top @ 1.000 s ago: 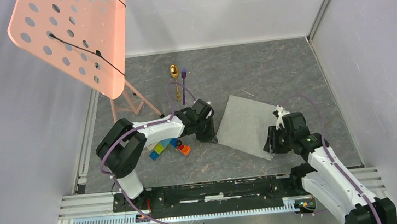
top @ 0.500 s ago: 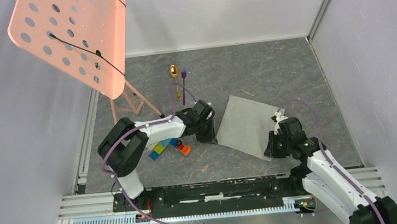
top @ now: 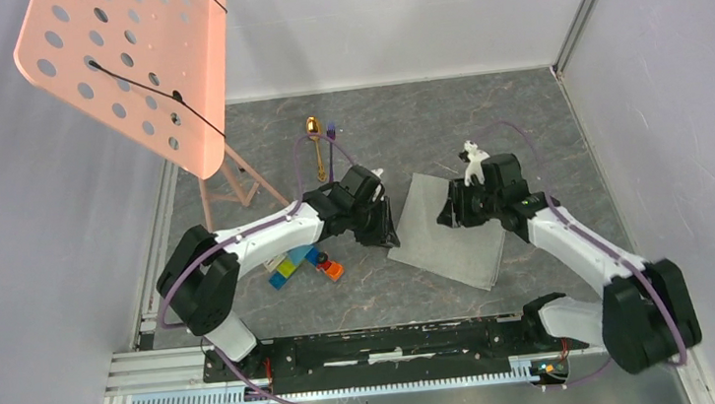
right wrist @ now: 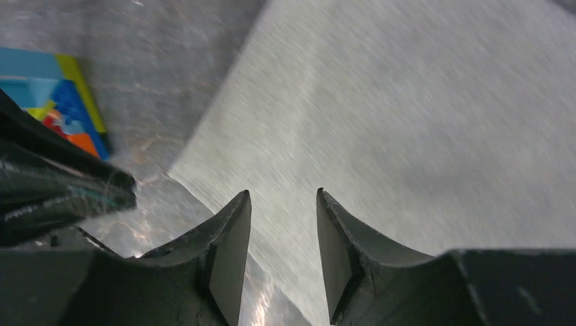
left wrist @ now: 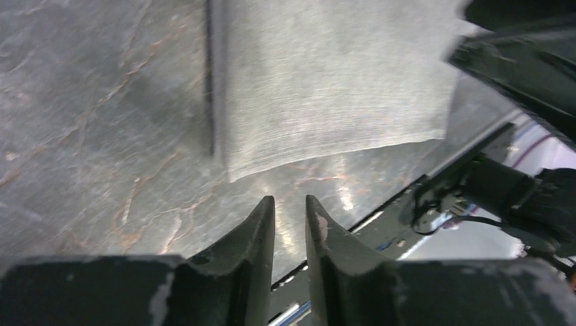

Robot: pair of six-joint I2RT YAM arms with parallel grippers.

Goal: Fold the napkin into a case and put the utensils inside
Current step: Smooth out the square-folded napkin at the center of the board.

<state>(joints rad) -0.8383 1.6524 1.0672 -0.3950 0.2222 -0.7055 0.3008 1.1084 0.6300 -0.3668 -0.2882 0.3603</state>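
The grey-green napkin (top: 437, 249) lies flat and folded on the marble table, tilted like a diamond; its far right part is hidden under my right arm. My left gripper (top: 388, 234) is just off the napkin's left edge. In the left wrist view its jaws (left wrist: 290, 200) stand a narrow gap apart and empty, with the napkin's corner (left wrist: 326, 81) ahead of them. My right gripper (top: 446, 211) hovers over the napkin's far part, open and empty (right wrist: 283, 193), with cloth (right wrist: 407, 102) below. The gold spoon (top: 313, 132) and purple fork (top: 331, 150) lie side by side at the back.
Colourful toy blocks (top: 305, 263) sit under the left forearm, also in the right wrist view (right wrist: 61, 102). A pink perforated stand (top: 134, 75) leans at the back left. White walls enclose the table; a black rail (top: 397, 342) runs along the near edge.
My right gripper swung from the napkin's near right corner up and left over its far part. My left gripper shifted slightly away from the napkin's left corner. The napkin stayed flat.
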